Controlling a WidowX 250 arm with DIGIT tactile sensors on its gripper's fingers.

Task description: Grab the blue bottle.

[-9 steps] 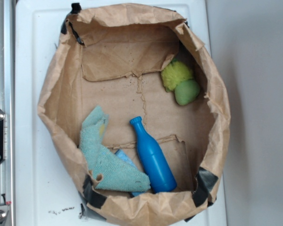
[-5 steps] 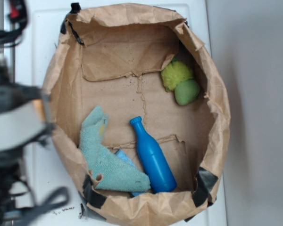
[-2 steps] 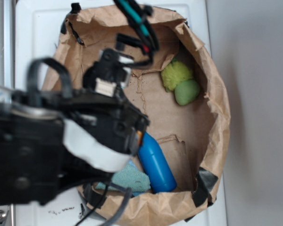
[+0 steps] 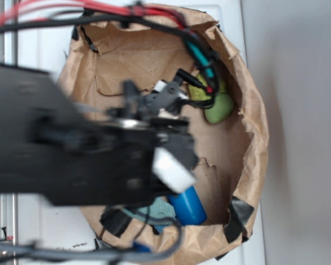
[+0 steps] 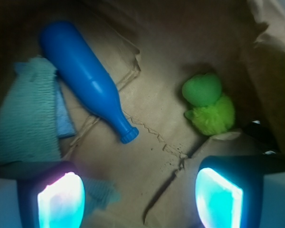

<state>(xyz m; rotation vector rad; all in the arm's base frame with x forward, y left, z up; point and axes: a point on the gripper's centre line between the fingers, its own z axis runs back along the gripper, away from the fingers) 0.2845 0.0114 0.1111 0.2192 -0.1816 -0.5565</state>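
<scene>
Spread wide, the gripper (image 5: 137, 199) holds nothing; its two fingers (image 5: 61, 199) sit at the bottom corners of the wrist view, glowing cyan, with bare brown paper between them. From the exterior view the blurred black arm (image 4: 71, 160) covers the left and middle of the paper bag (image 4: 254, 110), red and teal cables (image 4: 204, 61) running over its top.

Just beyond the fingers, a torn, cracked seam (image 5: 152, 137) crosses the bag's floor. Past it lies the blue bottle (image 5: 85, 78) on its side, mouth toward the gripper, body slanting away to the upper left of the wrist view. It is free of the fingers. In the exterior view only its base end (image 4: 187, 207) shows from under the arm, near the bag's lower rim.

Alongside the bottle, to its left in the wrist view, rests a fuzzy teal cloth (image 5: 26, 114), with what seems to be a pale blue flat piece (image 5: 64, 118) tucked between them; the edge is dim.

Farther right, well apart from the bottle, a green toy (image 5: 206, 102) with a smooth round part and a fuzzy yellow-green part lies by the bag's wall.
</scene>
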